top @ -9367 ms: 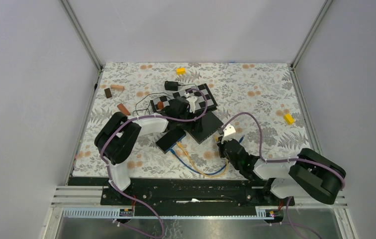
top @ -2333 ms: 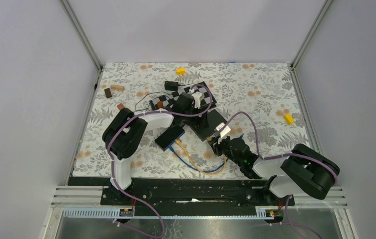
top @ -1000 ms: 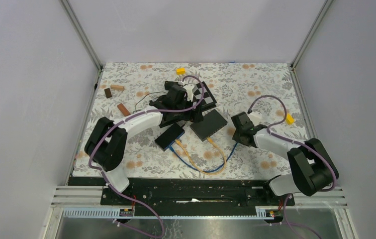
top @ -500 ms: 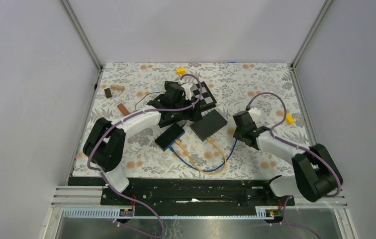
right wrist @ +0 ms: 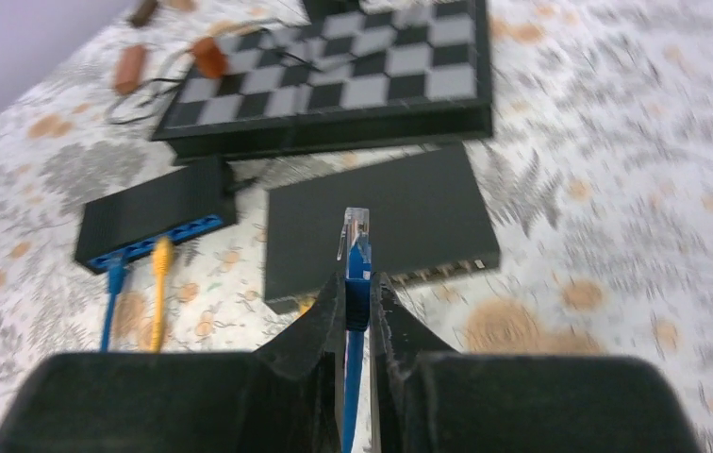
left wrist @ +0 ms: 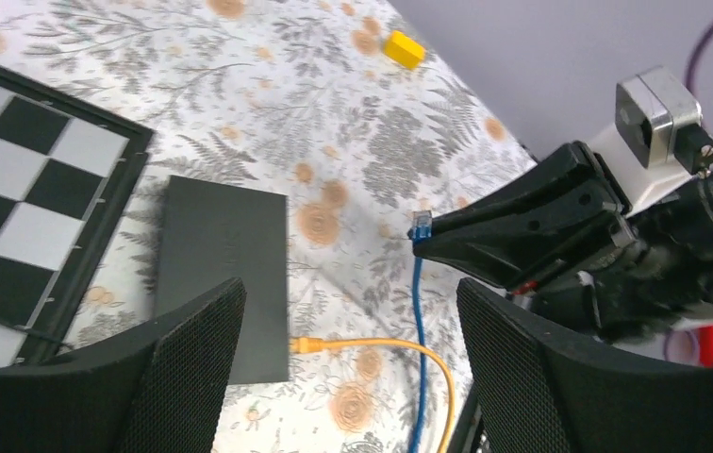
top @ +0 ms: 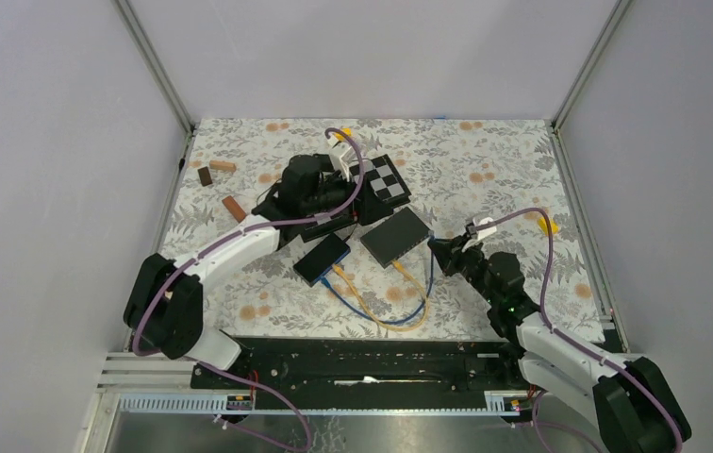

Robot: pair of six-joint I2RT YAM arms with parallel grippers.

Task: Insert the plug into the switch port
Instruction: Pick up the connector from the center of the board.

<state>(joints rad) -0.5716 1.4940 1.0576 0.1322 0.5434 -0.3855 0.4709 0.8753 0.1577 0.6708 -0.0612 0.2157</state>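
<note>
The right gripper (right wrist: 357, 283) is clamping the plug (right wrist: 356, 229) by its blue boot. Its jaws are pressed tight on either side, and the clear tip is sticking out past the fingertips. The blue cable (left wrist: 418, 321) is trailing down from it to the table (top: 485, 160). From the left wrist view the plug is hanging in the air just beside the switch (left wrist: 223, 264) – apart from it, off its right corner. The switch's ports are lying along its near edge, though they are probably too blurred to count. A yellow cable (left wrist: 362, 345) is already sitting in that edge. The left gripper (left wrist: 351, 293) is hovering above the switch with its fingers spread wide, holding nothing. A checkerboard (top: 386, 179) is lying just behind the switch, and a smaller box with blue ports (top: 323, 259) is resting to its left.
</note>
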